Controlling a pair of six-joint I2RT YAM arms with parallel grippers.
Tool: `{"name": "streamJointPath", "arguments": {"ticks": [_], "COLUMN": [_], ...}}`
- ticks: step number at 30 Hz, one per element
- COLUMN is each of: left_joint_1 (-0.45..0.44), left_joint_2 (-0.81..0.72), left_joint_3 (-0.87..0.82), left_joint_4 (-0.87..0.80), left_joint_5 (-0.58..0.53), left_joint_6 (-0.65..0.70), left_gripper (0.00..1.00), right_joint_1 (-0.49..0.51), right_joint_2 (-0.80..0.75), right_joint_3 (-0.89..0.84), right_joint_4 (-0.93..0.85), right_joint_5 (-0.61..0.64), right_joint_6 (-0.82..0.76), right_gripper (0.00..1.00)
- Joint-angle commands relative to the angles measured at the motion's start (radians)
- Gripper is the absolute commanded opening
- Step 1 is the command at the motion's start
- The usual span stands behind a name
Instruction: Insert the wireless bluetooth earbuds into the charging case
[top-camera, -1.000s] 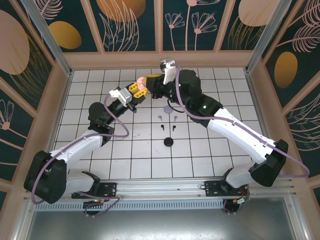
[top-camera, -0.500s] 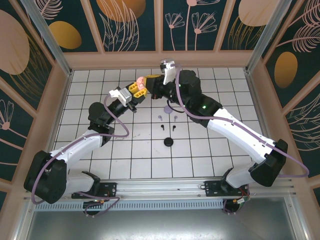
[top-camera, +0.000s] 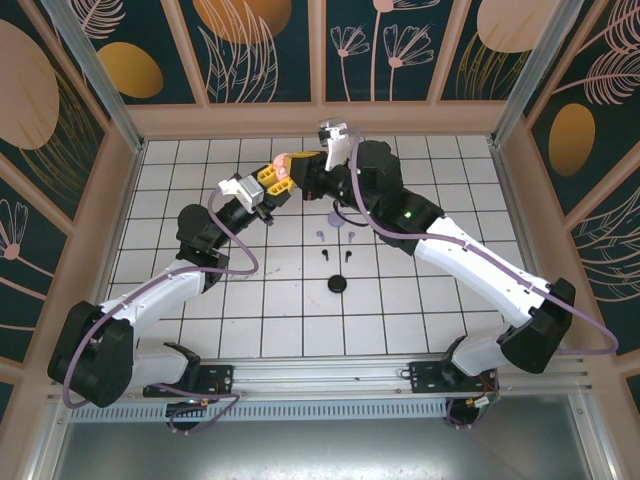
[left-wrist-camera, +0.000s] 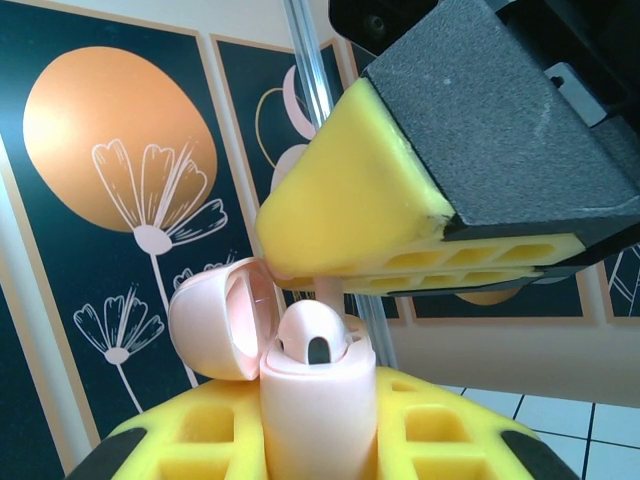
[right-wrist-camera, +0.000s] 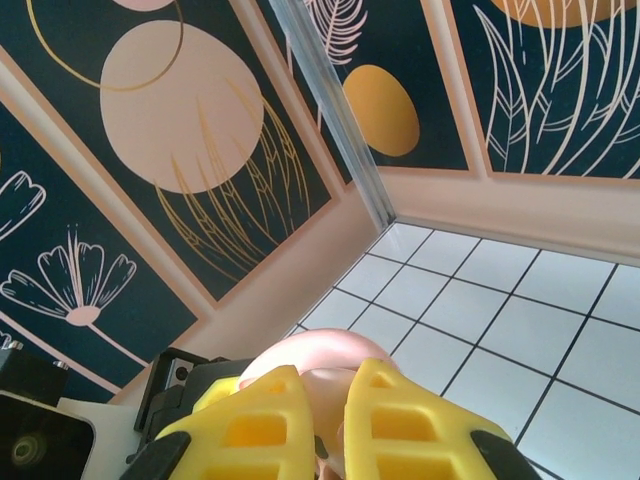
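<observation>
Left wrist view: left tool (left-wrist-camera: 315, 450) clamped on the pink case (left-wrist-camera: 315, 400), lid (left-wrist-camera: 215, 320) swung open, held up over the far middle of the counter (top-camera: 450, 165). The right tool (right-wrist-camera: 325, 385) is closed on a pink earbud (left-wrist-camera: 325, 290), which hangs just above the case mouth (seating not resolvable). Top view: two lilac earbuds (top-camera: 319, 236) and two black earbuds (top-camera: 325, 255) lie near the counter's centre, between a lilac disc (top-camera: 335, 215) and a black disc (top-camera: 338, 285).
</observation>
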Motion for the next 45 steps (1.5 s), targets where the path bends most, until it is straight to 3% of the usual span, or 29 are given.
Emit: {"name": "streamJointPath", "arguments": {"ticks": [1, 14, 22, 37, 42, 45], "left_joint_1": [-0.007, -0.007, -0.006, -0.006, -0.006, -0.006], "left_joint_2": [0.001, -0.001, -0.001, 0.007, 0.011, 0.016], "left_joint_3": [0.030, 0.031, 0.027, 0.022, 0.017, 0.015], "left_joint_4": [0.019, 0.015, 0.014, 0.020, 0.019, 0.006], "left_joint_5": [0.009, 0.012, 0.018, 0.011, 0.020, 0.037], "left_joint_6": [0.004, 0.003, -0.003, -0.014, -0.018, -0.021], "left_gripper": [0.00, 0.00, 0.00, 0.00, 0.00, 0.00], "right_joint_1": [0.023, 0.017, 0.014, -0.004, -0.052, -0.104], "right_joint_2": [0.024, 0.023, 0.036, -0.036, -0.019, 0.054], "right_joint_3": [0.001, -0.015, 0.025, 0.086, 0.152, 0.253], "right_joint_4": [-0.044, -0.076, -0.044, -0.030, -0.113, -0.216], "right_joint_5": [-0.006, 0.081, 0.084, 0.079, 0.045, -0.019], "right_joint_6": [-0.029, 0.009, 0.062, 0.105, 0.118, 0.116], "right_gripper": [0.10, 0.13, 0.33, 0.60, 0.59, 0.43]}}
